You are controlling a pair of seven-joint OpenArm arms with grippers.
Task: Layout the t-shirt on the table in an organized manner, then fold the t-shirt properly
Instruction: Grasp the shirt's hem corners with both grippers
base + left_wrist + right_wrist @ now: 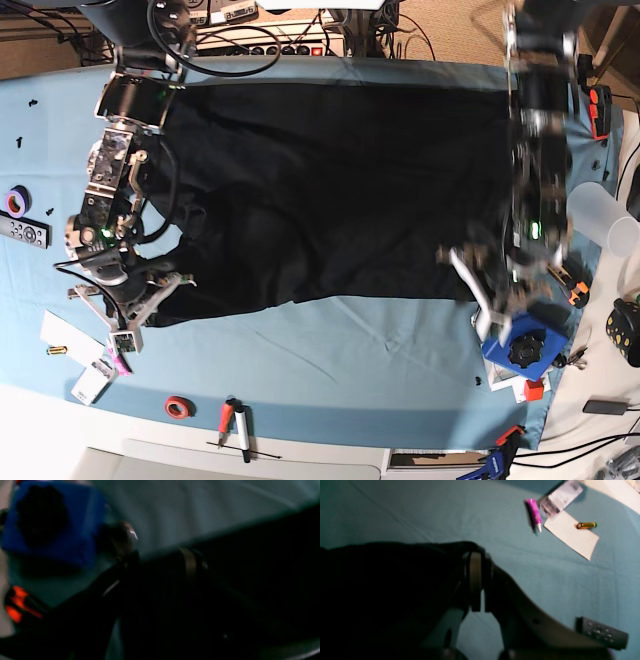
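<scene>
Across the table (330, 340) the black t-shirt (330, 190) lies spread. It looks limp and light; grip it by hem corners. The right gripper (478, 581) pinches one hem corner, the left gripper (497, 300) is partly open beside the other.

My black t-shirt (330, 190) lies spread wide across the far half of the counter (330, 350), plain side up, mostly flat. Its near hem runs roughly parallel to the counter's near edge, with bunched folds at the lower corner on my right side.
</scene>
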